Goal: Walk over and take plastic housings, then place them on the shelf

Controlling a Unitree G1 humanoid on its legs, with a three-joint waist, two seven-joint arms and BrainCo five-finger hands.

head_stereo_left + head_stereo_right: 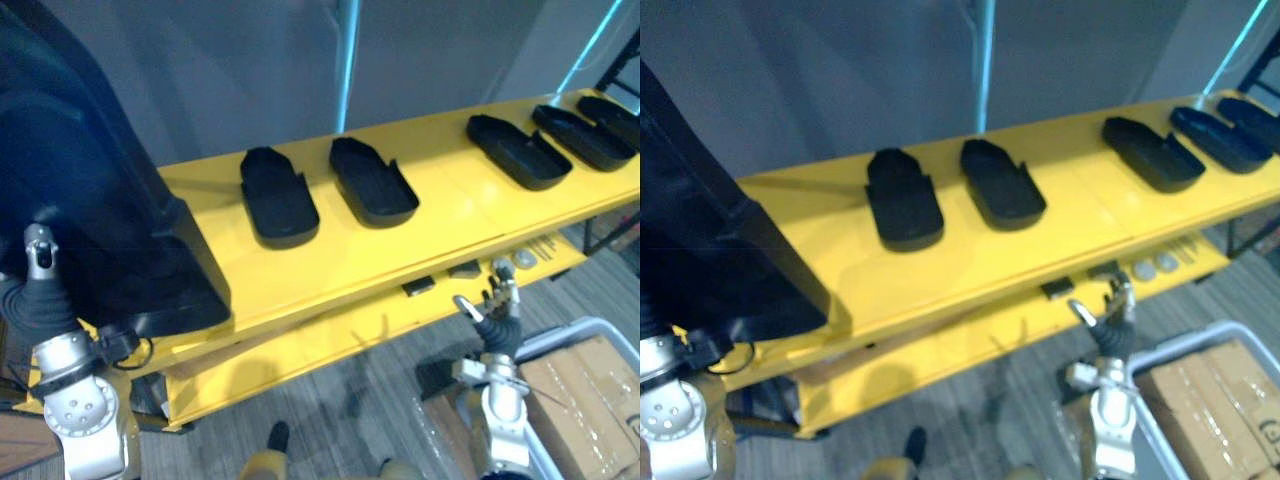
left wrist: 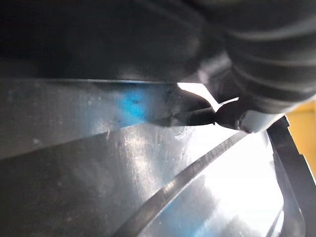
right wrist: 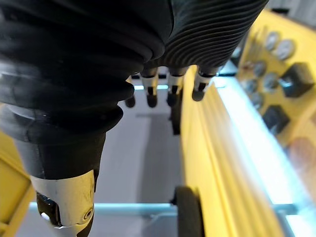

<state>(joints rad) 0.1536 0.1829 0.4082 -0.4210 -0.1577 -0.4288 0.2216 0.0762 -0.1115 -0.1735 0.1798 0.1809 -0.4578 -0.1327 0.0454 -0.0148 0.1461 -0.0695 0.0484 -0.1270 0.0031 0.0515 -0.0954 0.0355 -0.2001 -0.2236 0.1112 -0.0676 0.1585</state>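
Note:
A large black plastic housing (image 1: 100, 190) looms at the left, its lower end held in the air in front of the left end of the yellow shelf (image 1: 440, 225). My left hand (image 1: 38, 262) is shut on its edge, with a fingertip (image 2: 232, 114) pressed against the dark plastic. Two more black housings (image 1: 278, 197) (image 1: 372, 182) lie side by side mid-shelf. Three others (image 1: 518, 150) (image 1: 583, 135) (image 1: 612, 115) lie at the right end. Below the shelf's front edge my right hand (image 1: 497, 300) hangs open and holds nothing; its fingers (image 3: 170, 86) are relaxed.
A lower yellow shelf (image 1: 330, 335) carries small dark and round silver parts (image 1: 418, 286) (image 1: 520, 260). A grey bin with cardboard boxes (image 1: 585, 385) stands at the bottom right beside my right arm. A grey wall (image 1: 250, 70) runs behind the shelf.

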